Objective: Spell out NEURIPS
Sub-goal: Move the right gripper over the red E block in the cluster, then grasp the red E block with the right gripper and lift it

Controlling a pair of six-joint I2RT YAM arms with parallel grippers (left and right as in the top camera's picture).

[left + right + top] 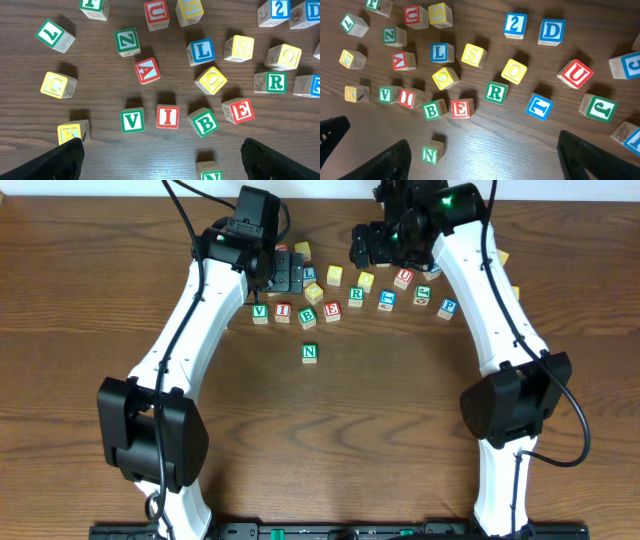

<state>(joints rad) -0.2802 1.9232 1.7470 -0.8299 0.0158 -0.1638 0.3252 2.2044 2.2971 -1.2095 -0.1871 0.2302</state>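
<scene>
A green N cube [309,352] stands alone in front of the cluster, also in the left wrist view [212,172] and right wrist view [431,153]. Behind it is a row V, red I [283,311], B, red E [331,311]. Green R [356,296], red U [403,277], blue P [448,307] and a yellow S [334,275] lie further back. My left gripper [288,272] [160,155] hovers open over the left of the cluster. My right gripper [362,246] [485,155] hovers open behind it. Both are empty.
Several other letter and number cubes are scattered at the back, among them a blue L [201,51], a red A [147,70], a blue 2 [515,24] and a blue D [552,31]. Both white arms reach in from the near edge.
</scene>
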